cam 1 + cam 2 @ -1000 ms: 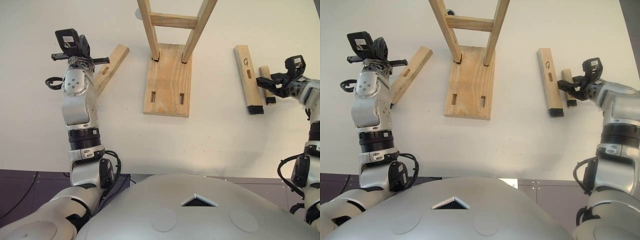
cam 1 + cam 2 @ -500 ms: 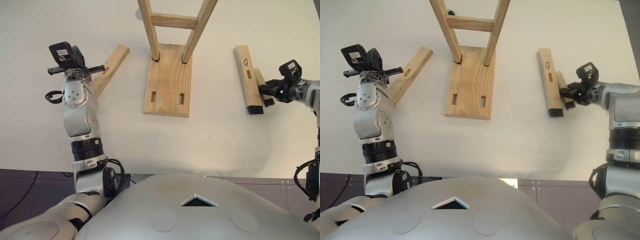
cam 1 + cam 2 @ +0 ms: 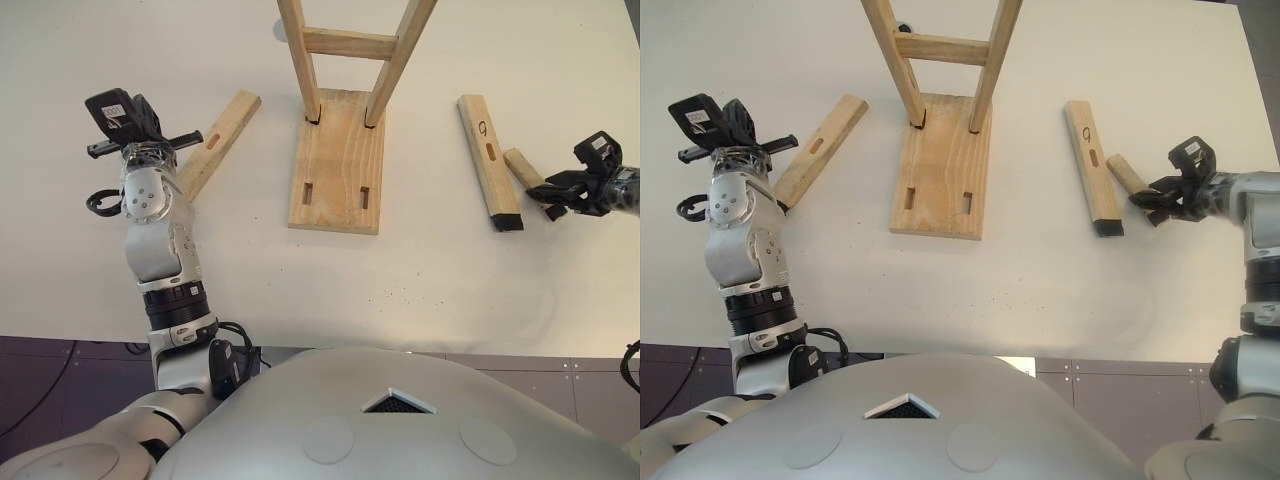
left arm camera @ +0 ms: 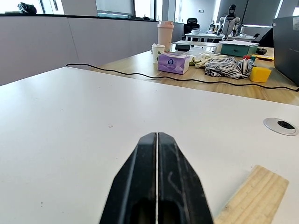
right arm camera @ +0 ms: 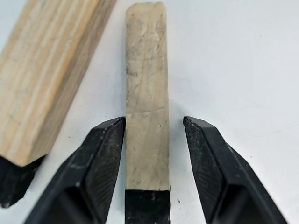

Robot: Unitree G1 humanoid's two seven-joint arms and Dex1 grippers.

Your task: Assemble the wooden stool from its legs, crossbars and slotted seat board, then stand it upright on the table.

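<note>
1. Left end effector (image 4: 157, 140) is hovering at about 10 o'clock over the surface (image 3: 420, 265). Its fingers are pressing flat together with nothing between them, and the tip is pointing toward 12 o'clock.
2. Loose left leg (image 3: 232, 115) is lying flat just beside that tip, slanting toward 1 o'clock with its slot facing up. They are not touching.
3. Seat board (image 3: 335, 165) is lying flat at 12 o'clock. The two near slots are showing bare.
4. Leg pair (image 3: 347, 42), joined by one crossbar, is standing upright in the board's two far slots.
5. Marked leg (image 3: 487, 158) is lying flat at 2 o'clock, well apart from the board. Its slot is facing up and its dark cap is on the near end.
6. Short crossbar (image 5: 145, 84) is lying just beside the marked leg on its 3 o'clock side, with a narrow gap between them.
7. Right end effector (image 5: 154, 120) is sitting at 3 o'clock with its fingers (image 5: 100, 158) spread. They are straddling the short crossbar's dark-tipped end, not yet clamping it.
</note>
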